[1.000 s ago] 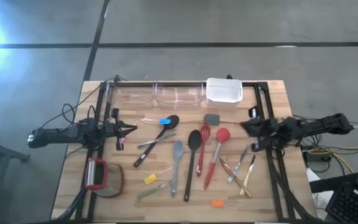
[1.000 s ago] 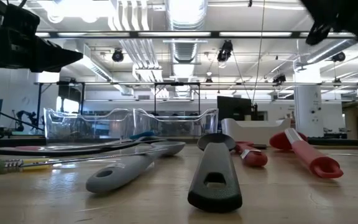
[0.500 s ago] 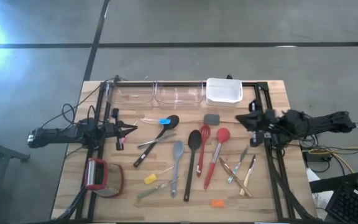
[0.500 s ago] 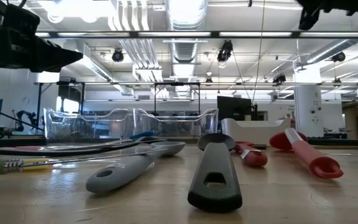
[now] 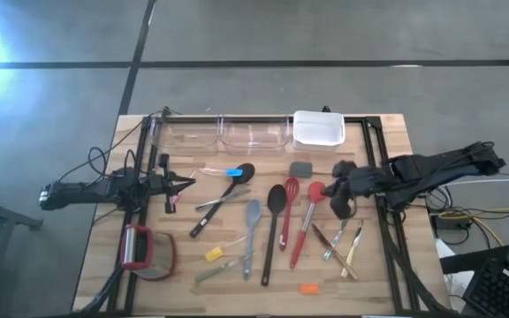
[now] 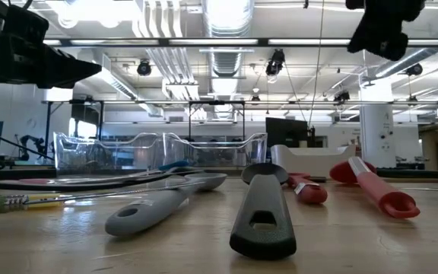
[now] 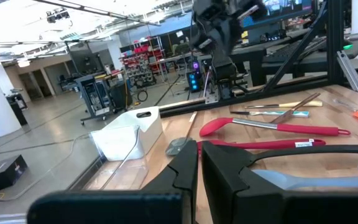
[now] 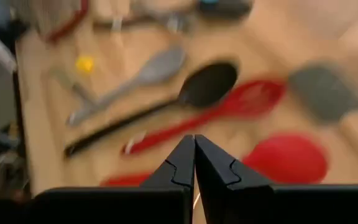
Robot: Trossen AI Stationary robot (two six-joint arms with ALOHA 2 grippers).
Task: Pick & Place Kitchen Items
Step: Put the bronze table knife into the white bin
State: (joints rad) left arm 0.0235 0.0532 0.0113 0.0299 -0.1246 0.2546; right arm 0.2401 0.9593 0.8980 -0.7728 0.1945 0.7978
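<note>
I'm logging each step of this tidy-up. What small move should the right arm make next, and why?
Probably open the right claw before lowering. It is shut and empty, hanging above the table beside the head of the red spatula, with the metal cutlery just past it. Nothing is gripped yet. The left claw waits shut at the table's left side.

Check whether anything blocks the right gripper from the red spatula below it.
Nothing visible does. The right gripper, jaws shut, hangs above the table beside the red spatula; the red slotted spoon lies on the spatula's far side.
</note>
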